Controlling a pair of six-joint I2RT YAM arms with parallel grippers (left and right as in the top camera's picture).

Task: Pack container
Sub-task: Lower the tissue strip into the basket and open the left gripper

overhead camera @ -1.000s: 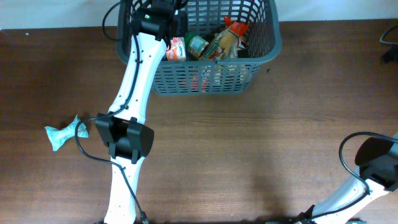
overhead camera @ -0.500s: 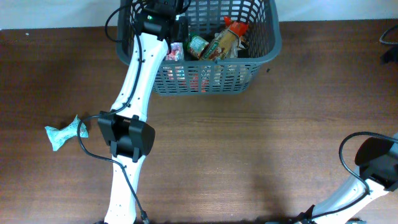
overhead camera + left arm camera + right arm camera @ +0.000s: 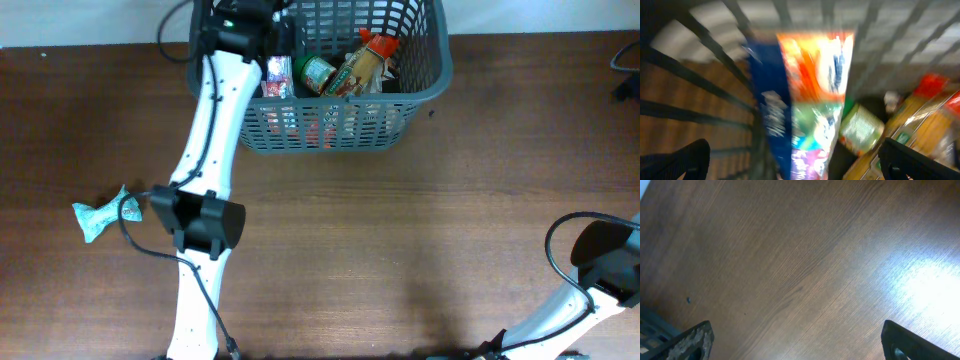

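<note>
white left arm [image 3: 215, 120] reaches to 12 o'clock, left gripper [image 3: 797, 160] spread over a colourful box [image 3: 815, 100] in the container [image 3: 400, 95]; teal wrapper [image 3: 100, 215] at 9 o'clock.

The container [image 3: 330, 125] stands at the far edge of the tabletop [image 3: 400, 230], near its middle. Inside, a carton [image 3: 277, 76] sits at the left end, a can [image 3: 317, 72] just right of it, and a long packet [image 3: 362, 62] right of the can. The left end effector [image 3: 795, 159] hangs over the carton. A small wrapped packet [image 3: 100, 216] lies far left on the tabletop, beside the left arm [image 3: 210, 130]. The right end effector [image 3: 797, 342] is over the tabletop.
</note>
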